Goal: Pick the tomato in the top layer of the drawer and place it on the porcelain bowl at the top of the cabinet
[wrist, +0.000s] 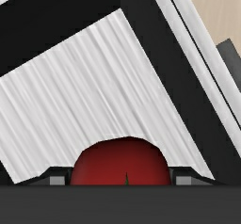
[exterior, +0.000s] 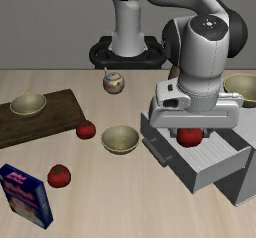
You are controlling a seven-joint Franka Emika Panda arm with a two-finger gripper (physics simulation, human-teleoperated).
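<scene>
A red tomato [exterior: 190, 136] [wrist: 122, 165] is in the open top drawer [exterior: 205, 160] [wrist: 85, 96] of the grey cabinet [exterior: 240, 187] at the exterior view's right. My gripper [exterior: 190, 132] [wrist: 120, 179] reaches down into the drawer and is shut on the tomato, with one fingertip [wrist: 59, 180] against each side of it. The drawer's white floor shows beyond the tomato. The porcelain bowl [exterior: 243, 88] stands on the cabinet top, beside my arm toward the exterior view's right, partly hidden by the wrist.
On the table are a beige bowl [exterior: 121, 139], two more tomatoes [exterior: 87, 130] [exterior: 59, 175], a blue box [exterior: 27, 194], a small round jar [exterior: 113, 82], and a dark wooden board [exterior: 45, 117] carrying another bowl [exterior: 28, 105].
</scene>
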